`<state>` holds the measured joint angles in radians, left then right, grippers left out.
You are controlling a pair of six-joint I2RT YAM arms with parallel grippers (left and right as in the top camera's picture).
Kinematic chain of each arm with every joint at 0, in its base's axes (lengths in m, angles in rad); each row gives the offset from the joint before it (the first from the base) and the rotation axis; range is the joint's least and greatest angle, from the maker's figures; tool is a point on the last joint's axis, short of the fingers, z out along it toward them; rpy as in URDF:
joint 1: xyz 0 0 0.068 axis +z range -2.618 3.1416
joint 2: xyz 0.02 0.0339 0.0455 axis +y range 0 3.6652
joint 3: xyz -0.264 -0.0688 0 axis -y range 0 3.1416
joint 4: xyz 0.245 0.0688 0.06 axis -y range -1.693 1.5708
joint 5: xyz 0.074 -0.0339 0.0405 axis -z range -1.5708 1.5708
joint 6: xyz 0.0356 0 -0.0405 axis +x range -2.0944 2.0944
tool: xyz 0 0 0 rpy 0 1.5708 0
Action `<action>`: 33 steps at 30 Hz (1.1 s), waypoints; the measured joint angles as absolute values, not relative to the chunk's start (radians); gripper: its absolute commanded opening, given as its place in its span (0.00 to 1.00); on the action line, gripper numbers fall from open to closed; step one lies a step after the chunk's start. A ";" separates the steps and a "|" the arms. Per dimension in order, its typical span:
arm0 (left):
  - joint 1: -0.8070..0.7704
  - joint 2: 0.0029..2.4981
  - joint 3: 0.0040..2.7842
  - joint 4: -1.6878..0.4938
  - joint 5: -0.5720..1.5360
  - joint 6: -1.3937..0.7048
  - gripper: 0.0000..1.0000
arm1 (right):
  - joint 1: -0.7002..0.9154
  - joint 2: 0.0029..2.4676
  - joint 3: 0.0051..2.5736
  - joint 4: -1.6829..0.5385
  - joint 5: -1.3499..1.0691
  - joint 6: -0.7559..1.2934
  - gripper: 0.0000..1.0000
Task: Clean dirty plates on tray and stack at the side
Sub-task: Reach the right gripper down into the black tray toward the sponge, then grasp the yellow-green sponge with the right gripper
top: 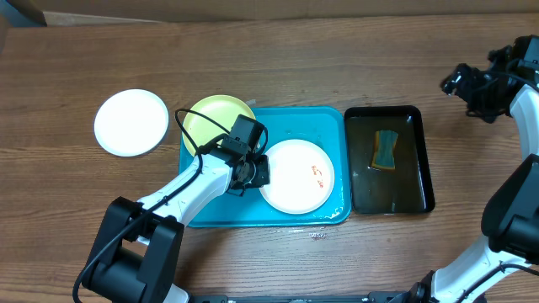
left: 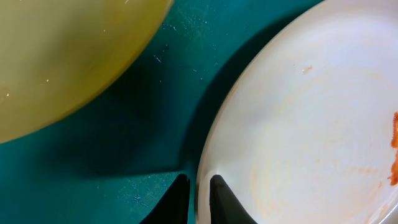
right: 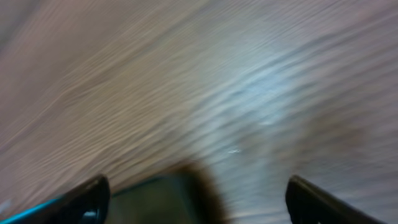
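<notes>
White glossy plate [top: 295,177], orange smear [top: 318,173]

Nothing readable here, folks: we can't spot a single word, number, brand or logo in any of the three views. The closest thing to a mark is the orange-red smear [left: 393,149] on the white plate [left: 311,124], up and to the right of the left gripper [left: 199,179] fingers. We see no letters in it.
</notes>
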<state>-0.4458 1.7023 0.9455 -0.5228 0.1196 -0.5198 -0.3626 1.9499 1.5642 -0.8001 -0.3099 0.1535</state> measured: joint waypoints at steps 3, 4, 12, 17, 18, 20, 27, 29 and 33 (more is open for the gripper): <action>-0.446 1.702 0.945 -0.524 0.120 -0.520 0.14 | -0.356 1.950 1.569 -0.881 -0.433 0.150 0.61; -0.446 1.702 0.945 -0.524 0.120 -0.519 0.15 | -0.352 1.949 1.569 -0.913 -0.458 0.152 0.63; -0.446 1.702 0.945 -0.523 0.120 -0.516 0.12 | -0.224 1.841 1.573 -1.182 -0.385 0.121 0.60; -0.446 1.702 0.945 -0.523 0.120 -0.516 0.13 | -0.065 1.823 1.559 -1.195 -0.223 0.128 0.60; -0.446 1.702 0.945 -0.523 0.120 -0.516 0.14 | -0.038 1.823 1.545 -1.185 -0.184 0.139 0.60; -0.446 1.702 0.945 -0.523 0.120 -0.516 0.14 | 0.007 1.823 1.508 -1.159 -0.117 0.156 0.60; -0.446 1.702 0.945 -0.527 0.120 -0.516 0.14 | 0.061 1.823 1.340 -0.998 0.007 0.179 0.60; -0.446 1.702 0.945 -0.527 0.120 -0.516 0.14 | 0.061 1.823 1.300 -0.945 0.017 0.182 0.59; -0.446 1.702 0.945 -0.527 0.120 -0.516 0.15 | 0.060 1.823 1.227 -0.841 0.031 0.183 0.56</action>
<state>-0.4458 1.7023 0.9455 -0.5266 0.1200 -0.5156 0.0605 1.8229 1.2266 -0.8406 0.0315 0.1833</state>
